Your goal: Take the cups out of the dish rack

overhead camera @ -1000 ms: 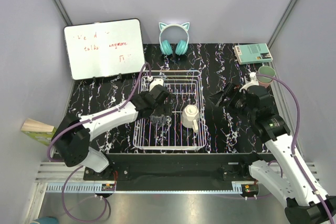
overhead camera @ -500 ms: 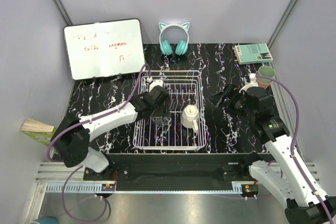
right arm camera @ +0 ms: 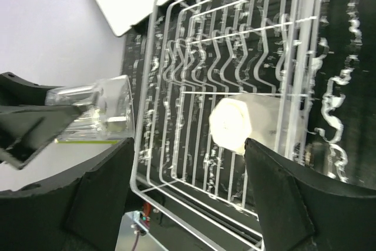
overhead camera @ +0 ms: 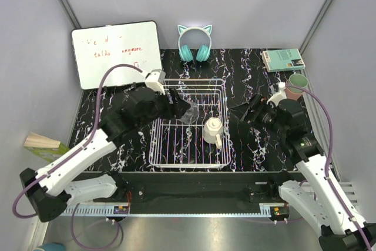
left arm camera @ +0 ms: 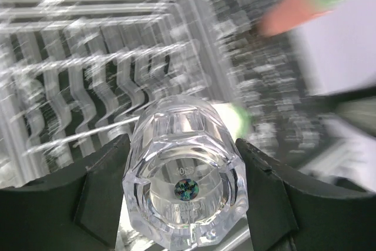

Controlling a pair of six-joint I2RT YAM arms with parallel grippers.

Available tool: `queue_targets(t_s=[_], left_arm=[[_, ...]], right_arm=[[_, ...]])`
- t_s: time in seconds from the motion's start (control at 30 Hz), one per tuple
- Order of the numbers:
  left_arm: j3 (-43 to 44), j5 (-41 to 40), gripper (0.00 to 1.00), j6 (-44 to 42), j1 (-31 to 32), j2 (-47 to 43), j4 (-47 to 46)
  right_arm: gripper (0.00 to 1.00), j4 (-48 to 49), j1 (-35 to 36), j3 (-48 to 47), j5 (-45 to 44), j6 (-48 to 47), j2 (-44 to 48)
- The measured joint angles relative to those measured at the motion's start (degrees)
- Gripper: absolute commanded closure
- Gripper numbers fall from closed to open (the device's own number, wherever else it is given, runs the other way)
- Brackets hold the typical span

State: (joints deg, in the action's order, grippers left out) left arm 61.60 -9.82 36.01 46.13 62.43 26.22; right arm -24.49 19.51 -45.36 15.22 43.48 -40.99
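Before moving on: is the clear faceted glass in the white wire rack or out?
Out: left gripper holds clear glass raised above the rack.

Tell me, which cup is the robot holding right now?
The clear glass, pinched in the left gripper. The cream-white mug just sits in the dish rack, with no gripper on it.

The top camera looks down from above the near edge over the whole table (overhead camera: 247,80), and both wrist cameras, much nearer (the left one blurred), face the same dish rack (overhead camera: 182,151) and clear glass (left arm camera: 185,189).
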Motion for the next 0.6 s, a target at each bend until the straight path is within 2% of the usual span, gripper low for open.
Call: queue_targets(t_s=[0.13,0.33,0.6], left_arm=[[-7.17,10.43,1.0,1.86,-2.29,-6.23,-12.85],[-16.98,23.34,1.0,6.08,-3.58,-5.77,-26.88],[-23.3,32.33,1.0,12.24,-5.18,-5.7,-43.56]], right_arm=[[0.2,5.18,0.0,3.08,4.5,2.54,1.36],[0.22,11.15,0.0,5.31,8.87,6.27,4.17],[0.23,23.45,0.2,7.96,15.96,12.98,4.2]])
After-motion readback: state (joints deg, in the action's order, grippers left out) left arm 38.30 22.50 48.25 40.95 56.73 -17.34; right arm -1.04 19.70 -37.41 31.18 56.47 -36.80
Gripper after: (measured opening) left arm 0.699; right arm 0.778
